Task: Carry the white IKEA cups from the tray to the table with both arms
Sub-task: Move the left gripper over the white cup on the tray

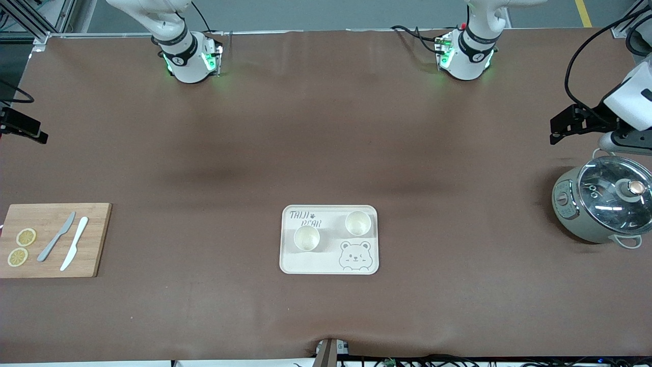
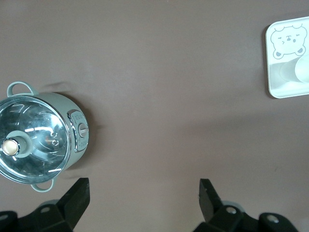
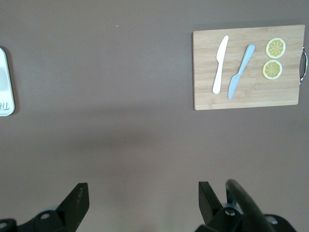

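Two white IKEA cups are seen standing upright on a cream bear tray (image 1: 310, 265) near the middle of the bench (image 1: 326, 153). One cup (image 1: 306, 238) sits toward the right arm's end of the tray and nearer the front camera; the other cup (image 1: 357, 223) sits toward the left arm's end and a little farther from it. The cups are apart from each other, and neither is touched by anything.

The left pincer (image 2: 142, 193) is held wide open and empty above bare bench, near a grey-green pot with a glass lid (image 1: 601, 206) at the left arm's end. The right pincer (image 3: 142, 195) is likewise spread fully and holds nothing; it is raised over bare bench between the tray and a wooden cutting board (image 1: 51, 239) at the right arm's end. On the board are laid a grey knife (image 1: 56, 237), a white knife (image 1: 74, 243) and two lemon slices (image 1: 21, 247). Both arms are kept well away from the cups.
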`<state>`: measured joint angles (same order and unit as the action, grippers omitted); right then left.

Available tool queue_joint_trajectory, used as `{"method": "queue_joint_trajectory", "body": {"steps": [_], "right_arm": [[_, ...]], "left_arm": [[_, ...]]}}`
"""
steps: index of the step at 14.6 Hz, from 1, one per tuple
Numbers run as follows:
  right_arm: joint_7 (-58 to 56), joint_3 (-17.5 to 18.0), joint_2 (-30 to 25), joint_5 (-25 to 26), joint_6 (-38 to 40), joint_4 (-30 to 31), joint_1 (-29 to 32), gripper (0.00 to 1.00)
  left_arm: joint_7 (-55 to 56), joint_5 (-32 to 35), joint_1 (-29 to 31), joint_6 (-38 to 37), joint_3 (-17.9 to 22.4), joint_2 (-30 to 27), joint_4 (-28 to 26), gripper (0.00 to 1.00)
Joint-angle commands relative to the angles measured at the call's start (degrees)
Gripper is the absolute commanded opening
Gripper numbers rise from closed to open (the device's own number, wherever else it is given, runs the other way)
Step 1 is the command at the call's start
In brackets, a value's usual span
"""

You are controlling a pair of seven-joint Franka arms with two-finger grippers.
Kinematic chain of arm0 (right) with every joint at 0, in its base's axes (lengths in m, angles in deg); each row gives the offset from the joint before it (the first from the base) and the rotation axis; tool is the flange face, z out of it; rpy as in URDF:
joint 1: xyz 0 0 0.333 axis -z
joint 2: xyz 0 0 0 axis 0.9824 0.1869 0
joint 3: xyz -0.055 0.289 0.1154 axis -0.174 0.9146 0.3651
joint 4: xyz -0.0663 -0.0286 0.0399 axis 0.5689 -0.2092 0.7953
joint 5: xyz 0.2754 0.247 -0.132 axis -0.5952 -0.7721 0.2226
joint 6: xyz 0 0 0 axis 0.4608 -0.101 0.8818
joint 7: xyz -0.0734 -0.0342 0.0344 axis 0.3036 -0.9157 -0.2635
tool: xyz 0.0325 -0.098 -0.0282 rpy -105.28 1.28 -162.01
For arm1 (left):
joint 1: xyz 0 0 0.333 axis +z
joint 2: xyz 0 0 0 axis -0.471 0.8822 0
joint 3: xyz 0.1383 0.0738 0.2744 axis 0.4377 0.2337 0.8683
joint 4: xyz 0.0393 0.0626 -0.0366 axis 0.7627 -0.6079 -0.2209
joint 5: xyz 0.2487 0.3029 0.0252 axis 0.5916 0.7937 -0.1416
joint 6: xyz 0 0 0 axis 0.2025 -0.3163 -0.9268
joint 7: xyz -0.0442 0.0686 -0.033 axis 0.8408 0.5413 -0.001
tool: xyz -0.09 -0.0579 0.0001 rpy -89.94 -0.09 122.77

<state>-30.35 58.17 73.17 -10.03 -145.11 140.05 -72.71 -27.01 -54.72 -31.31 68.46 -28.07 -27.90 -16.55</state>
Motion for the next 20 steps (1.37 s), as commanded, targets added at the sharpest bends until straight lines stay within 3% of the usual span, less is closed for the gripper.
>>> {"method": "queue_joint_trajectory", "body": {"steps": [1, 7, 10, 14, 20], "right_arm": [[-0.2, 0.7, -0.8, -0.9, 0.1, 0.8, -0.4, 1.00], [0.2, 0.7, -0.8, -1.0, 1.2, 1.0, -1.9, 1.00], [-0.4, 0.5, -0.5, -1.2, 0.7, 0.8, -1.2, 1.00], [-0.4, 0.5, -0.5, -1.2, 1.2, 0.9, -1.4, 1.00], [-0.4, 0.4, 0.2, -1.1, 1.2, 1.2, -1.5, 1.00]], "left_arm": [[-0.3, 0.8, 0.0, 0.1, -0.2, 0.7, 1.2, 1.00], [0.3, 0.1, -1.2, 0.3, -0.4, 2.3, 0.7, 1.00], [3.7, -5.3, -1.8, 1.5, -0.4, 4.2, 1.7, 1.00], [14.9, -4.2, -10.7, 1.5, -1.1, 14.3, 11.0, 1.00], [30.6, -3.7, -21.8, 11.3, -0.6, 23.9, 13.2, 1.00]]}}
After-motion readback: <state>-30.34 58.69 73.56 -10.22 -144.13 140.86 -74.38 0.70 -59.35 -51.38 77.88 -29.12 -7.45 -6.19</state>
